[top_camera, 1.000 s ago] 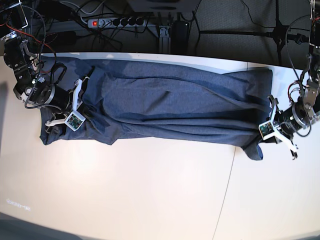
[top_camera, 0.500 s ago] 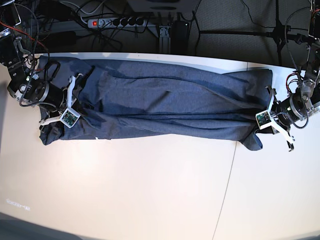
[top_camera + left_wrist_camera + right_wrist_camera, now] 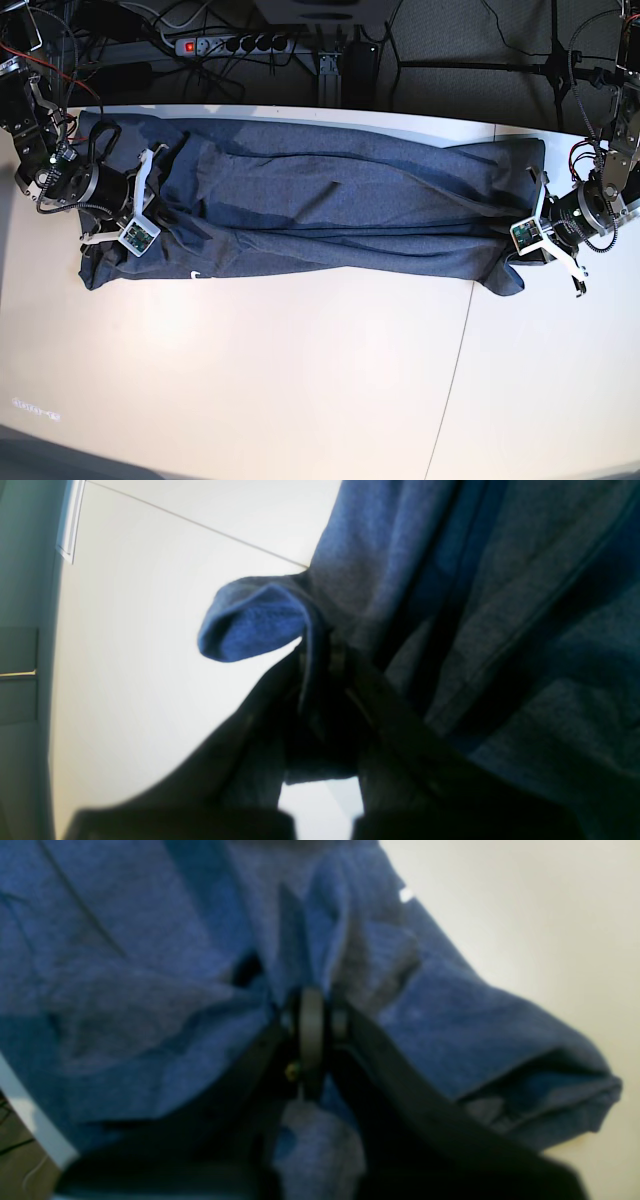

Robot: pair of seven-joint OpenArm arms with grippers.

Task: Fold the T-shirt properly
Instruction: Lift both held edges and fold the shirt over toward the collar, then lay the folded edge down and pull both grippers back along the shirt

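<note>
Both pincers clamped on the T-shirt (image 3: 330, 215): right gripper (image 3: 160, 200) at frame left, left gripper (image 3: 520, 245) at frame right. Both have shifted only slightly since a second ago, leaving the near hem about where it was. Shirt spans the table (image 3: 300, 400) upper half; lengthwise fold underway.

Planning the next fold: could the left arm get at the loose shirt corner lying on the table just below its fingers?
Probably not yet: the left gripper is shut on the T-shirt. The corner lies close by with nothing over it, but the gripper must let go first.
</note>
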